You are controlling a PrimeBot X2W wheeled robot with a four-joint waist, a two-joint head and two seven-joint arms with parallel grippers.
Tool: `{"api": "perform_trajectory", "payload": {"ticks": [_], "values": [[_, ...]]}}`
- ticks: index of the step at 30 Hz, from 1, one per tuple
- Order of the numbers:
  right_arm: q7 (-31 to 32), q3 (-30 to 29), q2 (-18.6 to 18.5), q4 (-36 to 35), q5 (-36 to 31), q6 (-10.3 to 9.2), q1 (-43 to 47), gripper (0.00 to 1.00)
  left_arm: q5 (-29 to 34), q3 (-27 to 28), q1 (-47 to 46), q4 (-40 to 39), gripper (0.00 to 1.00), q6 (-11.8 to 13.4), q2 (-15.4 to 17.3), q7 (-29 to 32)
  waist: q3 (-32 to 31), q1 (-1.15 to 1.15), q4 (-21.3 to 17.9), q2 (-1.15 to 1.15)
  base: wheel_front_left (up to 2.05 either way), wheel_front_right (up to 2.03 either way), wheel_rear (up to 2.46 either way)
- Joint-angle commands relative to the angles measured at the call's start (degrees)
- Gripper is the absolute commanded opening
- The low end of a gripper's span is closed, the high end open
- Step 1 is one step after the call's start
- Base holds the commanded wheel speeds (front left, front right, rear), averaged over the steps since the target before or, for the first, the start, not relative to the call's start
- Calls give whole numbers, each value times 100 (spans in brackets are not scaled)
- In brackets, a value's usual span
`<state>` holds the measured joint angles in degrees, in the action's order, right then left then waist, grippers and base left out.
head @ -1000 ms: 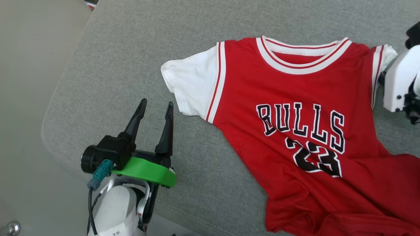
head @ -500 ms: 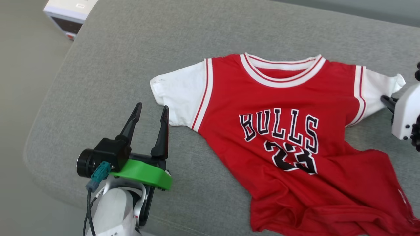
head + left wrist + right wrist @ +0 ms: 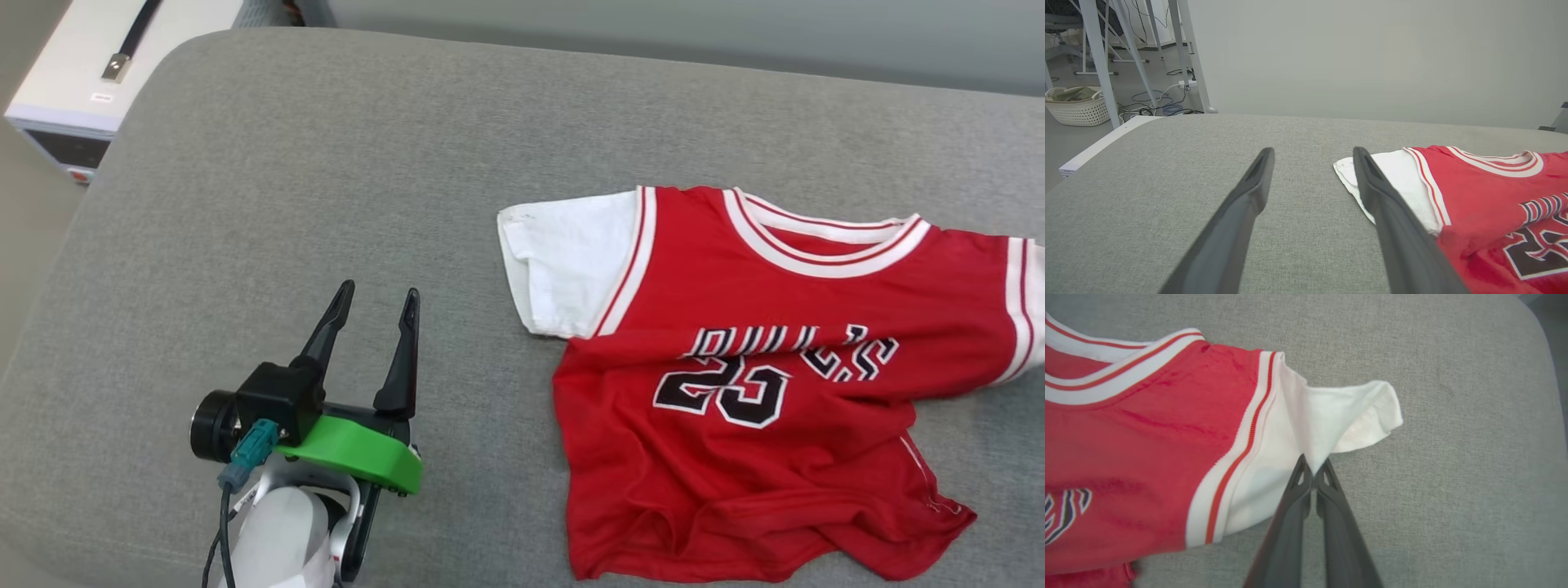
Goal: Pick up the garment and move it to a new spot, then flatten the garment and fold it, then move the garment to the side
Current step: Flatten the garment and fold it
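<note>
garment (image 3: 735, 457): red body, white sleeves, red-and-white striped trim, black "23" print outlined white
cushion (image 3: 326, 163): plain grey weave
left gripper (image 3: 380, 288): black
bracket (image 3: 351, 445): green

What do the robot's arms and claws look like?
The left claw has two long, pointy black fingers on a black block with a bright green band. A teal plug and black cable sit beside its rounded white forearm. The right claw looks dark grey and tapered.

Red garment (image 3: 735, 392) with white sleeves, black chest print, front up, rumpled, on grey cushion
</note>
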<state>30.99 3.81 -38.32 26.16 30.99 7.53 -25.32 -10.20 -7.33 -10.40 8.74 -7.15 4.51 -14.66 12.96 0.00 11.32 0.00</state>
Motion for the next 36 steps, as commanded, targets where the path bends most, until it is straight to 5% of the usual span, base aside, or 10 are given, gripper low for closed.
{"api": "perform_trajectory", "payload": {"ticks": [1, 3, 4, 5, 16, 29, 36], "values": [[-48, -93, 26, 56, -99, -4, 75, 0, -8, -14, 7, 18, 100, -28, 62, -34, 34, 0, -94, 0, 0, 0, 0], [-113, -216, 80, 178, -235, -4, 88, 0, -16, -30, -19, 32, 100, -29, 83, -34, 74, 0, -118, 0, 0, 0, 0], [-163, -279, 109, 239, -318, -4, 77, 13, -18, -38, -27, 43, 100, -29, 94, -34, 84, 0, -127, 0, 0, 0, 0], [-255, -341, 140, 301, -442, -4, 58, 100, -22, -45, -37, 55, 100, -30, 107, -34, 96, 0, -141, 0, 0, 0, 0], [-1058, -606, 555, 410, -904, -4, -39, 100, -76, -15, -29, 215, 100, -31, 189, -34, -235, 0, -446, 0, 0, 0, 0], [-2651, -520, 1004, -1547, -452, -4, 991, 100, -372, 15, 181, 30, 100, -33, 117, -34, -710, 0, -959, 0, 0, 0, 0], [-3587, -778, 1712, -2465, -706, -4, 2023, 100, -547, -6, 479, -88, 100, -33, 81, -34, -775, 0, -1133, 0, 0, 0, 0]]}}
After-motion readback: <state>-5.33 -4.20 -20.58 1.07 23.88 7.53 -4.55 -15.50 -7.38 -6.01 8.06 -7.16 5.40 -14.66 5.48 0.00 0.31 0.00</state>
